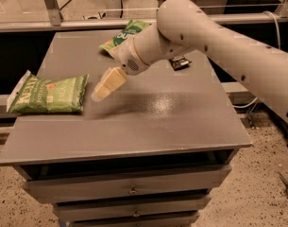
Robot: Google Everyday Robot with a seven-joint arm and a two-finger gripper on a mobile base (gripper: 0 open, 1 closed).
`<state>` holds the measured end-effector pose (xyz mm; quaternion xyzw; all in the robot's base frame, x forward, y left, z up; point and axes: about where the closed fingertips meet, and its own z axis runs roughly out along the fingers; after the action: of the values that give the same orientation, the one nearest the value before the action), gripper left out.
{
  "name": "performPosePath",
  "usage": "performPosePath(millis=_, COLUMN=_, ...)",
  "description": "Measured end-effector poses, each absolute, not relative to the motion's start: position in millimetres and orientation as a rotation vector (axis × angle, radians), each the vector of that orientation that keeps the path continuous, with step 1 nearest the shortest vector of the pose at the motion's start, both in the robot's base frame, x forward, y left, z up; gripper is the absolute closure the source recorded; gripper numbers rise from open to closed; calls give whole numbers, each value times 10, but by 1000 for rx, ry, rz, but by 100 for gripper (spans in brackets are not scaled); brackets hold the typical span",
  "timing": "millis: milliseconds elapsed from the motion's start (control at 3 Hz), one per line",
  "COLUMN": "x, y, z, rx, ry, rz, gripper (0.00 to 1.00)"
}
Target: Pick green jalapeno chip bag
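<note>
Gripper [102,88] hovers just right of bag [49,94]; whether it is open cannot be told. Descend across the bag's short width.

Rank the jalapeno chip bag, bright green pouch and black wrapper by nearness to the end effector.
1. Green jalapeno chip bag, on the left; the end effector is by its right end.
2. Bright green pouch at the back.
3. Black wrapper, right.

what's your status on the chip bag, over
Gripper low over table, just beside olive chip bag, not touching. Bag flat at table's left edge. Nothing between them.
</note>
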<state>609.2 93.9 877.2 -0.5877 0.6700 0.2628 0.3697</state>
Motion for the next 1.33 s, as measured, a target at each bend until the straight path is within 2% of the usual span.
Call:
performPosePath(millis=667, x=5960, y=1691, z=8658, rx=-1532, ry=1640, rz=783, gripper=0)
performPosePath(millis=1000, x=5878, y=1897, z=8605, rx=-1554, ry=1629, rz=818, gripper=13)
performPosePath(millis=1333, x=5811, y=2012, z=8560, rx=-1582, ry=1624, rz=835, gripper=37)
